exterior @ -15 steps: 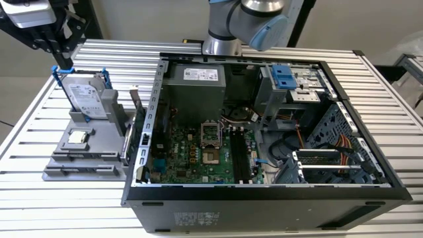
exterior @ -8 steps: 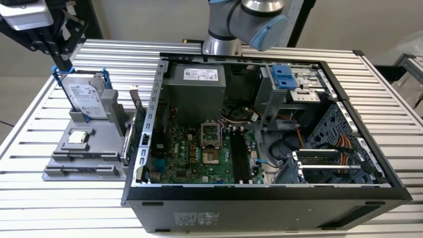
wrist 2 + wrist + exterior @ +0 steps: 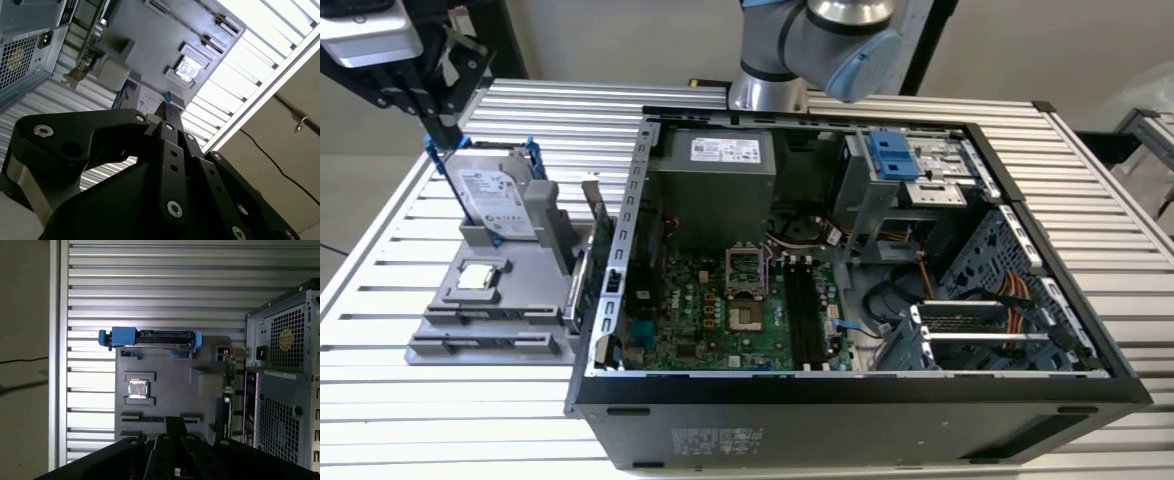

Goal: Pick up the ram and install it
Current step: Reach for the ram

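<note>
Ram [image 3: 229, 384] upright in gray holder [image 3: 170, 371], end effector [image 3: 175, 423] overhead, downward-pointing.

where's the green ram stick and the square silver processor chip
green ram stick [image 3: 229, 385]: first wrist view, midway along its long edge
square silver processor chip [image 3: 138, 389]: first wrist view, centre of its top face

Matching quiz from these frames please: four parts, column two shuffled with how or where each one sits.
1. silver hard drive in blue-handled bracket
2. small square silver processor chip
3. thin dark-green expansion card
4. black computer case

A. flat in a recess of the gray holder
B. on edge at the holder's side nearest the case
C. upright at the holder's end
D. on its side, open, motherboard exposed

Pairs: 1-C, 2-A, 3-B, 4-D
</note>
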### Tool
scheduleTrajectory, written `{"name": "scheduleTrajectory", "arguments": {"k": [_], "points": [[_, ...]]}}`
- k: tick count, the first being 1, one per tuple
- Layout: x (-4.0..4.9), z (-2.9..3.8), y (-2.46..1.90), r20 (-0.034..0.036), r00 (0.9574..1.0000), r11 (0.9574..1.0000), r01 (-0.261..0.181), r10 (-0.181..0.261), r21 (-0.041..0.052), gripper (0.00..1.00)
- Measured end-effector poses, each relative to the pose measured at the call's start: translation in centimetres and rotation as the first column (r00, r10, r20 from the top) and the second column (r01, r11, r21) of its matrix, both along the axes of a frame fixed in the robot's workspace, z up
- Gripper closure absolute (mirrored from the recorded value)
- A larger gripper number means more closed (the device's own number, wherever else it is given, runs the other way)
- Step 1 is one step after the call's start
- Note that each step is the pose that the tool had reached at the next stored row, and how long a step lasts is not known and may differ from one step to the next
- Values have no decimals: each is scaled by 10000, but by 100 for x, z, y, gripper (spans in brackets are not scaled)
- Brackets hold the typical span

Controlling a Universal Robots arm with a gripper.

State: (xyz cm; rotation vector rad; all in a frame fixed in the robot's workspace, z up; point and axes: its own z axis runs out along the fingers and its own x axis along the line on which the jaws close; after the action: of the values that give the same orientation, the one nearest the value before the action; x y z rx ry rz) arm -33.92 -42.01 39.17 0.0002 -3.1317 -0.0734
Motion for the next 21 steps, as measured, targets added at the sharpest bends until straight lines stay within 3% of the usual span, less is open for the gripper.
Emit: {"name": "scheduleTrajectory", "arguments": {"k": [6, 21], "points": [[0, 0, -57, -6, 10000, 10000, 0, 0, 0, 100], [0, 0, -248, -12, 10000, 10000, 0, 0, -1, 100]]}}
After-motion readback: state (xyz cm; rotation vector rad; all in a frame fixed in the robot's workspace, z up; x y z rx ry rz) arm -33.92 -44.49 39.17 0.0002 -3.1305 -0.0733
